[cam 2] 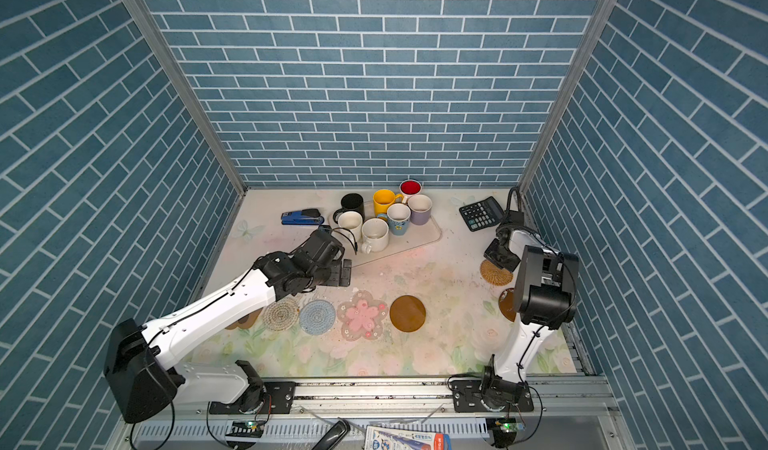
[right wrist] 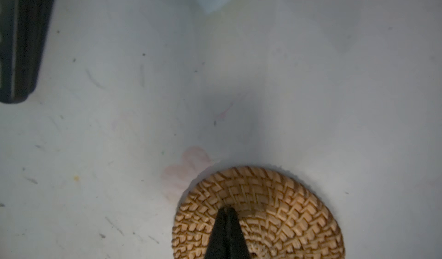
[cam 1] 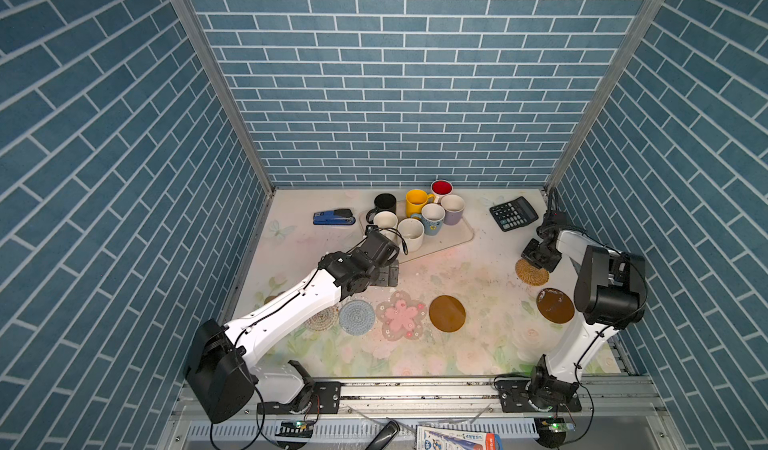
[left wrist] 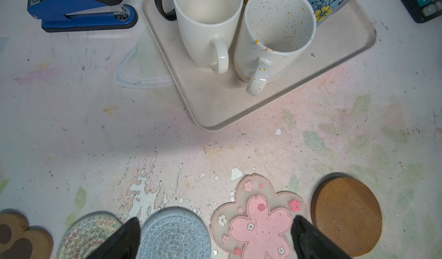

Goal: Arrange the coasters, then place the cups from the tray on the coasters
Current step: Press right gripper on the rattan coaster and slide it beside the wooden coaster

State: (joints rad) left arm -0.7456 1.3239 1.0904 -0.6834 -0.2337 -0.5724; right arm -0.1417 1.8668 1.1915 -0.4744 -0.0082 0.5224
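The left gripper (left wrist: 216, 220) hangs wide open and empty between the cream tray (cam 1: 455, 240) and the row of coasters (cam 1: 402, 315) across the lower middle of both top views. The right gripper (right wrist: 227, 211), jaws closed together, has its tip on the rattan coaster (right wrist: 282, 205) at the right. All seven mugs (cam 1: 411, 232) stand on the tray, upper centre.

A lab robot cell: blue brick-print wall panels (cam 1: 415, 73) on aluminium posts (cam 1: 218, 82) enclose a floral-printed bench (cam 1: 490, 344), with two white-and-black arms (cam 1: 291, 306) bolted to a metal rail (cam 1: 415, 390).
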